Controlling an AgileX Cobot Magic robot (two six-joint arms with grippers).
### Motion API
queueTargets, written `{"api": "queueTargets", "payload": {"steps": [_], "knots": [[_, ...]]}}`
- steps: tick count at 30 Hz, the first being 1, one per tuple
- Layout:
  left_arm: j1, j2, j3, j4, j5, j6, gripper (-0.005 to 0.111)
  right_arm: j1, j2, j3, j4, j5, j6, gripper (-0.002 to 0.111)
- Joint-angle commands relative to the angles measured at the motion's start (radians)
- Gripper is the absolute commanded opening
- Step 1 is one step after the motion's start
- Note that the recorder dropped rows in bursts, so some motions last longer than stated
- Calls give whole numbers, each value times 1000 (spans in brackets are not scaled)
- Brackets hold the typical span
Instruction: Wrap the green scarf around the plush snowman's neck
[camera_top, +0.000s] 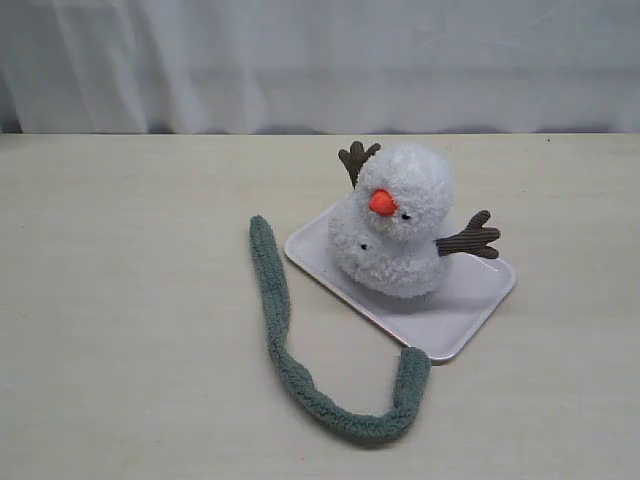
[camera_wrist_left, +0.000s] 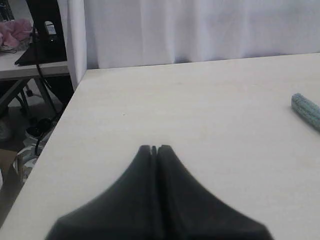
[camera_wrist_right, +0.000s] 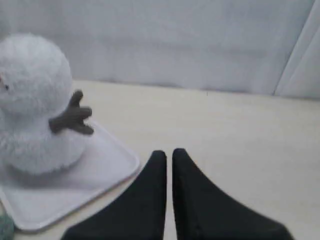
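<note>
- Tray (camera_top: 475, 300), white and rectangular, lies on the pale table (camera_top: 130, 330) and holds one thing: the plush snowman (camera_top: 400, 225), sitting upright with its orange nose turned toward the exterior view's left front.
- The green scarf (camera_top: 283, 340) is outside the tray, flat on the table in a long hook along the tray's left and front. One end comes up just beside the tray's front corner, apart from the snowman.
- Left gripper (camera_wrist_left: 154, 148): fingers pressed together, empty, over the table.
- Right gripper (camera_wrist_right: 169, 152): fingers closed on nothing, near the tray.
</note>
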Motion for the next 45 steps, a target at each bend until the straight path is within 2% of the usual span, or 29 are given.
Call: {"api": "queueTargets", "payload": {"steps": [1, 7, 9, 12, 14, 16, 18, 20, 24, 27, 31, 39, 43, 45], "knots": [[-1, -2, 3, -2, -11, -2, 0, -3, -4, 2, -15, -233, -3, 4], [-1, -2, 3, -2, -11, -2, 0, -3, -4, 2, 10, -553, 13, 4], [-1, -2, 3, -2, -11, -2, 0, -3, -4, 2, 23, -702, 103, 4], [-1, -2, 3, -2, -11, -2, 0, -3, -4, 2, 15, -870, 392, 4], [-1, -2, 3, -2, -11, -2, 0, -3, -4, 0, 15, -886, 464, 4], [-1, -2, 3, -2, -13, -2, 0, -3, -4, -72, -9, -734, 491, 4], [-1, -2, 3, -2, -13, -2, 0, -3, -4, -175, -83, -487, 525, 10], [-1, -2, 3, -2, -13, -2, 0, -3, 7, -261, -144, -328, 554, 23], [-1, -2, 3, -2, -13, -2, 0, -3, 101, -427, -147, -77, 547, 59], [-1, -2, 3, -2, -13, -2, 0, -3, 203, -548, -127, 108, 456, 75], [-1, -2, 3, -2, -13, -2, 0, -3, 346, -663, 46, 310, 208, 77], [-1, -2, 3, -2, -13, -2, 0, -3, 642, -804, 655, 554, -407, 76], [-1, -2, 3, -2, -13, -2, 0, -3, 764, -808, 949, 674, -678, 69], [-1, -2, 3, -2, -13, -2, 0, 0, 830, -808, 1017, 746, -767, 64]]}}
